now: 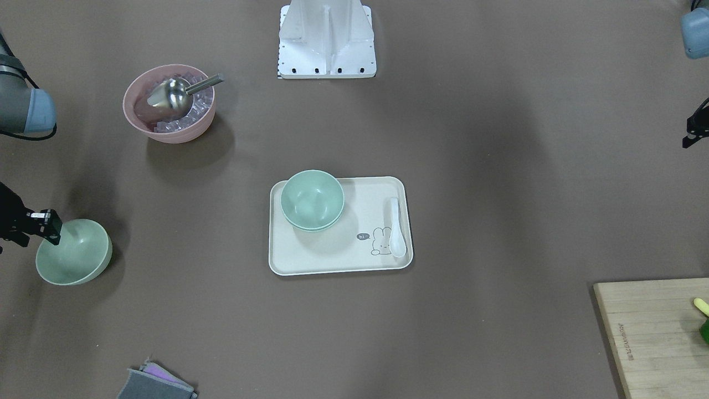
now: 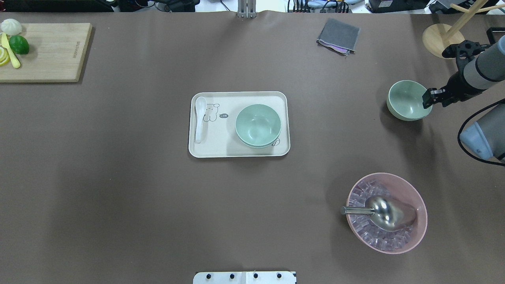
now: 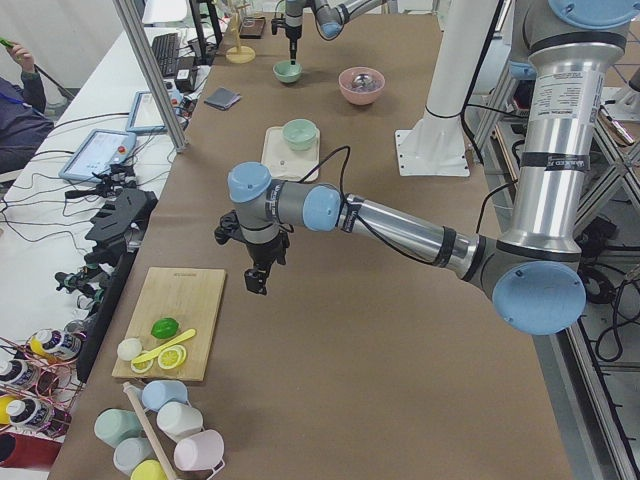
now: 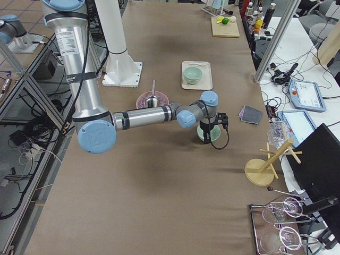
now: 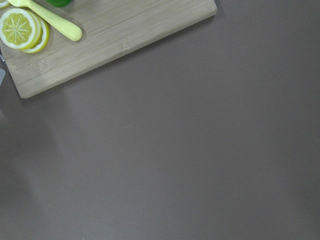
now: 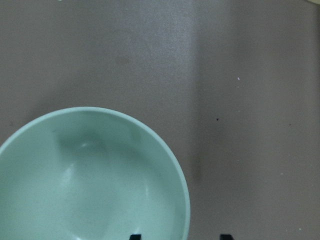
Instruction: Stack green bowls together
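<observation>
Two green bowls (image 2: 258, 125) (image 1: 312, 199) sit nested on the cream tray (image 2: 239, 152) at mid-table. A third green bowl (image 2: 408, 99) (image 1: 73, 252) stands alone on the table at the robot's right. My right gripper (image 2: 428, 98) (image 6: 180, 236) is open at that bowl's rim; in the right wrist view one fingertip (image 6: 135, 236) is over the inside and the other is outside. My left gripper (image 3: 258, 282) hangs above bare table near the cutting board; it is wide open.
A pink bowl (image 2: 386, 213) with ice cubes and a metal scoop stands near the right arm. A white spoon (image 2: 200, 118) lies on the tray. A cutting board (image 2: 43, 51) with fruit, a grey cloth (image 2: 338, 36) and a wooden stand (image 2: 438, 39) line the far edge.
</observation>
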`<state>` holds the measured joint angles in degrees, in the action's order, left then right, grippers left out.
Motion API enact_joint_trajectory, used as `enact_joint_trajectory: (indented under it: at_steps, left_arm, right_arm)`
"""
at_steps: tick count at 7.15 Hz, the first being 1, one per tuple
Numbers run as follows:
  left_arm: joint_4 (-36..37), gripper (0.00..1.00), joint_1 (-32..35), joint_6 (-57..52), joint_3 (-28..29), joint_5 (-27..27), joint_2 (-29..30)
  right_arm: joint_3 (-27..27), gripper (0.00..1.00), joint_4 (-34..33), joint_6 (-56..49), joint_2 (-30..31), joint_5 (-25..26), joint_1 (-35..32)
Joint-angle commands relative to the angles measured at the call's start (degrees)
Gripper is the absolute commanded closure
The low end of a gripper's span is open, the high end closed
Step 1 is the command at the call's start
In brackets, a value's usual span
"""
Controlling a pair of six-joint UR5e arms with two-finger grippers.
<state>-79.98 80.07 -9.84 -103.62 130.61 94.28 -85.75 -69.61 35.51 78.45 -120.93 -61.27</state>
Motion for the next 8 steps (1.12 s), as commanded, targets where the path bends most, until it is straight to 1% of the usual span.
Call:
enact_joint_trajectory:
  at_steps: [1, 2, 3, 4, 7, 8]
  left_arm:
    - [0.0, 0.02, 0.0, 0.0, 0.0, 0.0, 0.0]
    - [0.0, 0.02, 0.0, 0.0, 0.0, 0.0, 0.0]
    - [-0.1, 0.02, 0.0, 0.0, 0.0, 0.0, 0.0]
    - [0.0, 0.02, 0.0, 0.0, 0.0, 0.0, 0.0]
    - [-0.1, 0.02, 0.0, 0.0, 0.0, 0.0, 0.0]
    - [-0.1, 0.02, 0.0, 0.0, 0.0, 0.0, 0.0]
  right_arm:
    - [0.5, 0.42, 0.0, 0.0, -0.1, 0.8, 0.4]
    - [0.5, 0.49, 0.0, 0.0, -0.1, 0.8, 0.5]
    - [0.5, 0.59, 0.0, 0.0, -0.1, 0.7, 0.5]
    - [0.6, 0.65, 0.0, 0.1, -0.1, 0.8, 0.5]
    - [0.6, 0.67, 0.0, 0.1, -0.1, 0.8, 0.6]
    - [0.6, 0.7, 0.0, 0.1, -0.1, 0.8, 0.6]
